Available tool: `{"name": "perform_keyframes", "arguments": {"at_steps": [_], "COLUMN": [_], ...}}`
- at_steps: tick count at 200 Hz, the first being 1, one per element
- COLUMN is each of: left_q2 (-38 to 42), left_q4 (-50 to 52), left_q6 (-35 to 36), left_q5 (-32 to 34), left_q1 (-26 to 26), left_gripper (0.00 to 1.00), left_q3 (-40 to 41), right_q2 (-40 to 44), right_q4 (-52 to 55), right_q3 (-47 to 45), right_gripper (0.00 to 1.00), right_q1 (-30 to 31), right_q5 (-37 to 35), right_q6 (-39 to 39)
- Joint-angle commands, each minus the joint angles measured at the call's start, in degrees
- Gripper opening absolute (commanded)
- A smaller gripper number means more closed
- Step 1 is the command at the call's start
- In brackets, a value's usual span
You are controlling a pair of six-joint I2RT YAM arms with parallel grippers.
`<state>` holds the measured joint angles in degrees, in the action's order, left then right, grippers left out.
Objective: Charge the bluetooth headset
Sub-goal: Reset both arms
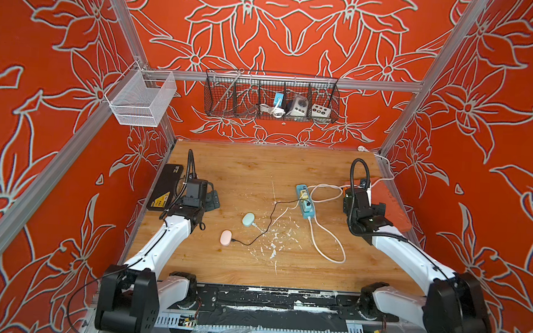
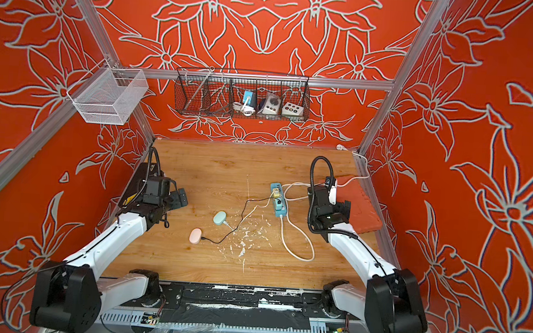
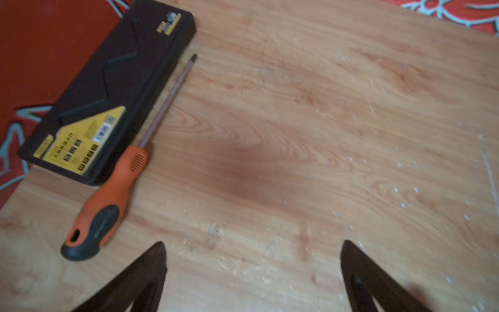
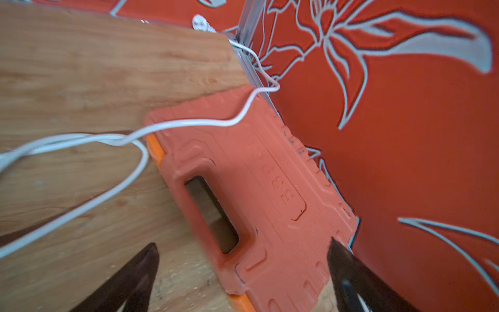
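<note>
Pink headset case (image 1: 226,237) meets the teal power strip (image 1: 305,202) by a black cable (image 1: 271,216), and your left gripper (image 3: 253,243) and right gripper (image 4: 243,241) both stand spread wide, empty.

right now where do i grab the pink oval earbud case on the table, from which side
Probably pinch the pink oval case across its narrower width, toward its far end, straight down. It lies flat on the wooden table, so only its sides offer purchase, and the thin black cable plugs in at its near right side. The open left pincer is closer.
</note>
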<state>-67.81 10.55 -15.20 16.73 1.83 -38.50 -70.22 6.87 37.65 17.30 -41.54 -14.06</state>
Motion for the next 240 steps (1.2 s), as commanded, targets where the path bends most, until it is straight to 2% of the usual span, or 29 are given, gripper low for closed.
{"name": "perform_keyframes", "arguments": {"at_steps": [1, 29, 40, 56, 68, 86, 96, 102, 109, 119, 122, 132, 144, 155, 178, 196, 212, 240], "left_q2": [-5.24, -10.06, -10.21, -10.77, -12.07, -11.35, -11.48, -13.17, -14.75, -12.69, -12.95, -14.19, -12.78, -13.68, -13.34, -13.30, -13.40, -12.97], "left_q4": [-11.92, -27.04, -30.98, -39.69, -45.90, -48.27, -51.99, -56.80, -59.84, -53.29, -54.38, -58.37, -54.61, -58.13, -57.25, -57.28, -57.45, -57.28], "left_q6": [4.55, 7.08, 8.57, 10.50, 11.65, 13.00, 13.80, 14.56, 14.92, 14.29, 14.29, 14.66, 14.38, 15.08, 15.20, 15.20, 15.20, 15.11], "left_q5": [5.72, 5.74, 4.97, 2.48, 0.96, -3.00, -6.28, -7.37, -7.41, -7.94, -8.02, -7.84, -7.86, -5.65, -4.51, -4.43, -4.43, -4.51], "left_q1": [-0.66, -0.65, -0.51, -0.66, -0.60, -0.60, -0.83, -0.86, -0.86, -0.99, -1.09, -1.12, -1.03, 0.05, 0.64, 0.59, 0.64, 0.64], "left_gripper": [0.94, 0.93, 0.92, 0.92, 0.92, 0.93, 0.93, 0.93, 0.94, 0.98, 0.99, 0.99, 0.99, 0.99, 0.99, 0.99, 0.99, 0.99], "left_q3": [1.91, 8.16, 9.19, 12.60, 15.20, 17.14, 19.47, 21.21, 21.73, 20.09, 20.34, 21.39, 20.64, 21.68, 21.57, 21.55, 21.56, 21.77], "right_q2": [-2.36, -6.10, -5.86, -6.27, -6.41, -10.56, -9.06, -7.85, -8.92, -14.12, -13.70, -9.65, -13.29, -10.29, -12.74, -11.32, -12.87, -11.76], "right_q4": [-13.67, -31.65, -34.10, -39.95, -45.37, -58.41, -52.54, -49.65, -53.76, -67.08, -65.76, -50.68, -62.54, -56.90, -61.21, -56.21, -58.79, -56.94], "right_q3": [-4.58, -11.15, -11.94, -13.77, -15.80, -19.83, -18.79, -18.33, -20.36, -23.57, -23.44, -19.30, -21.79, -21.57, -21.58, -20.55, -20.51, -20.38], "right_gripper": [0.98, 0.98, 0.98, 0.98, 0.97, 0.98, 0.98, 0.98, 0.98, 0.98, 0.98, 0.98, 0.98, 0.98, 0.98, 0.98, 0.98, 0.98], "right_q1": [-1.67, -1.82, -1.85, -2.06, -2.70, -5.40, -6.32, -7.87, -10.93, -13.55, -13.54, -13.43, -12.12, -10.24, -10.37, -10.36, -11.05, -11.15], "right_q5": [-1.69, 1.17, 4.23, 4.09, 8.52, 13.30, 15.28, 19.45, 24.98, 27.31, 27.34, 27.61, 24.34, 22.38, 21.53, 22.51, 23.63, 23.79], "right_q6": [4.44, 9.46, 11.78, 15.12, 17.78, 18.46, 17.02, 15.49, 14.27, 13.62, 13.73, 12.72, 14.61, 14.58, 14.93, 14.62, 14.57, 14.26]}}
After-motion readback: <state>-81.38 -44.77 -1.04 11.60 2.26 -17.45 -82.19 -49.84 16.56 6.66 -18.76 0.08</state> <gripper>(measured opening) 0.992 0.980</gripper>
